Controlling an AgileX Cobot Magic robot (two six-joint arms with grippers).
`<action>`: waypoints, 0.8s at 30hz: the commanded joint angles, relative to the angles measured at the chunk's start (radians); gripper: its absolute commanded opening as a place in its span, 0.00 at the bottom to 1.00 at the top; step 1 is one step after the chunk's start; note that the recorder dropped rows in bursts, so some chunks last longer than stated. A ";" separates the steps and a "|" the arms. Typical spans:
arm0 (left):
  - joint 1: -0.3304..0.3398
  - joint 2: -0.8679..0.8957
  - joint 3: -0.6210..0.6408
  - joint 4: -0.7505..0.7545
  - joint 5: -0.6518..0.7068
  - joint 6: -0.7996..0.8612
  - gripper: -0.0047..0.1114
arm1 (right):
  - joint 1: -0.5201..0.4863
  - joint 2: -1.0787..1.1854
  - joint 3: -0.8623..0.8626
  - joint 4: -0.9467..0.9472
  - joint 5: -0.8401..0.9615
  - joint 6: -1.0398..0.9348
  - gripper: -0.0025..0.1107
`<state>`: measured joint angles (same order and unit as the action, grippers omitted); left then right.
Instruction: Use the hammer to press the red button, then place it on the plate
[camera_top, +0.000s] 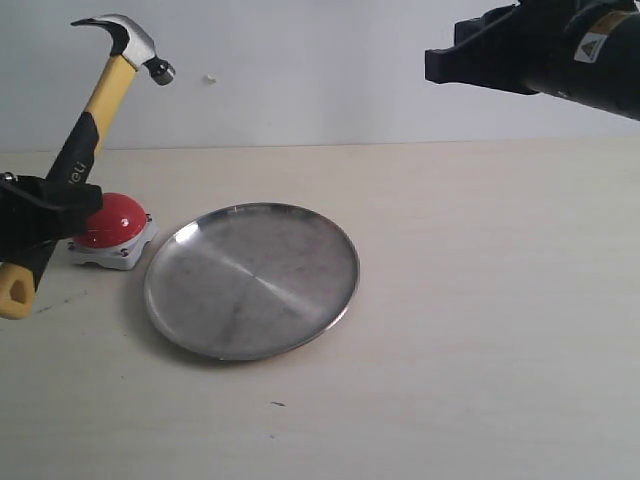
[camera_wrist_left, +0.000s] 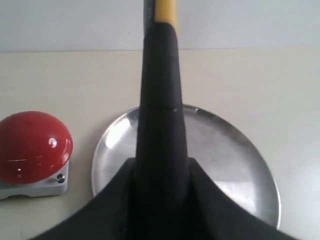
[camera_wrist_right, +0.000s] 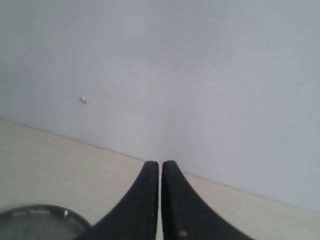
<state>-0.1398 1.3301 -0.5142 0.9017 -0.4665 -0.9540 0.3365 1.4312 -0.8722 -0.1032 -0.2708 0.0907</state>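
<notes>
My left gripper (camera_top: 45, 205) is shut on the black grip of the hammer (camera_top: 105, 90), holding it raised and tilted, its silver metal head up at the far left and its yellow looped end low. In the left wrist view the hammer (camera_wrist_left: 160, 100) runs straight up the middle between the jaws of the left gripper (camera_wrist_left: 161, 172). The red button (camera_top: 112, 222) on its white base sits just behind the gripper, beside the silver plate (camera_top: 300, 300). That view shows the red button (camera_wrist_left: 31, 145) and the plate (camera_wrist_left: 225, 155) too. My right gripper (camera_wrist_right: 160, 167) is shut and holds nothing, high at the upper right (camera_top: 440, 66).
The pale table (camera_top: 480, 330) stretches to the right of the plate. A white wall (camera_top: 320, 70) stands close behind. The plate's rim (camera_wrist_right: 45, 210) shows at one corner of the right wrist view.
</notes>
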 joint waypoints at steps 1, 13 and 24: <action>0.000 0.041 -0.003 -0.026 -0.168 0.001 0.04 | 0.001 -0.109 0.114 -0.002 -0.167 -0.019 0.02; -0.002 0.255 -0.007 -0.034 -0.404 -0.043 0.04 | 0.001 -0.332 0.505 0.054 -0.530 -0.006 0.02; -0.148 0.446 -0.145 -0.069 -0.340 -0.153 0.04 | 0.001 -0.468 0.827 0.067 -0.876 -0.067 0.02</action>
<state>-0.2443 1.7553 -0.6036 0.8592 -0.7458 -1.0774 0.3365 0.9919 -0.0876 -0.0319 -1.0846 0.0607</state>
